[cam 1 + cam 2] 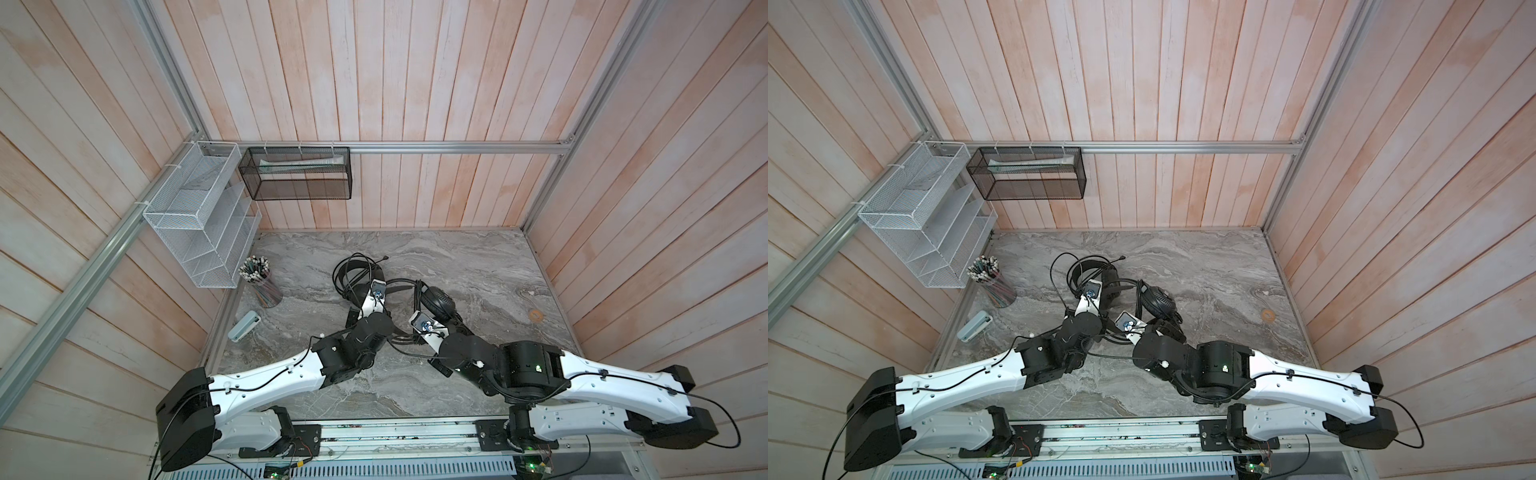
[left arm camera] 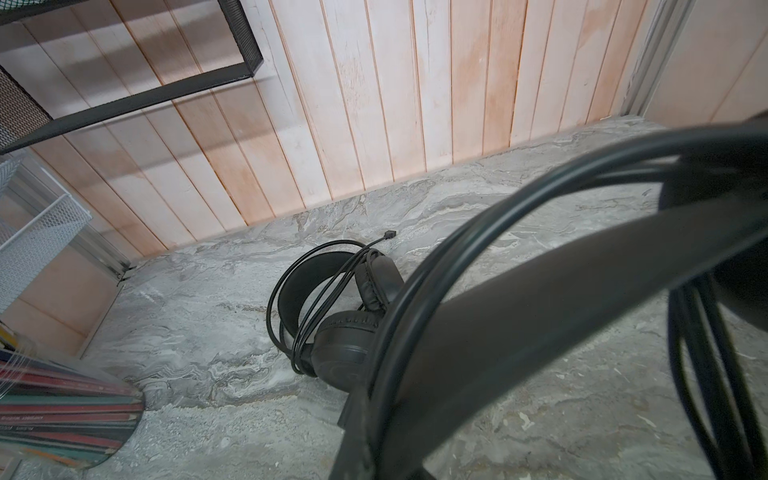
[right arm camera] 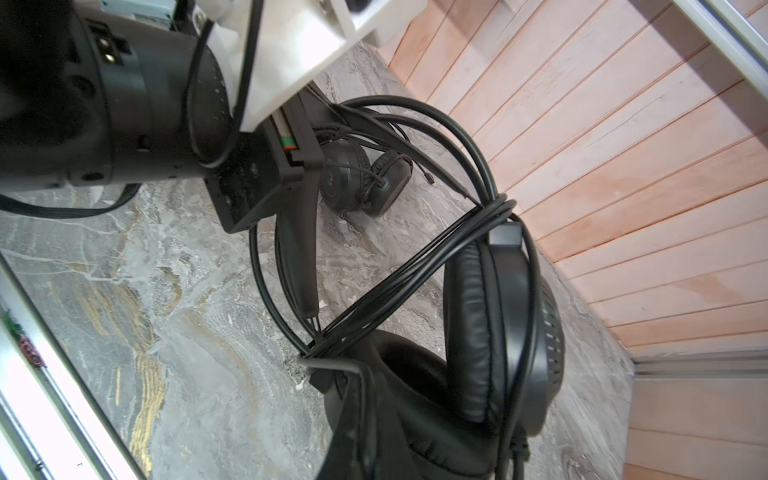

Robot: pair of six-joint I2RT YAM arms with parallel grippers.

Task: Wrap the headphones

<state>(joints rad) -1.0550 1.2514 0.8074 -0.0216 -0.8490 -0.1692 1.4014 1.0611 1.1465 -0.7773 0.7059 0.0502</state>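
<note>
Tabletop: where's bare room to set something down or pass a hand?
Widest free patch: right side of the tabletop, between the grille-cupped headset and the right wall, bar a small brown ring. Also free: the back-right corner. Crowded: centre, with the smooth-cupped headset and looped cables; the left edge holds the pencil cup and a pale case.

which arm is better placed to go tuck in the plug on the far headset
Left, probably. In a top view the left arm ends right beside the far headset; the right arm sits farther off, with the near headset's cable loops between.
</note>
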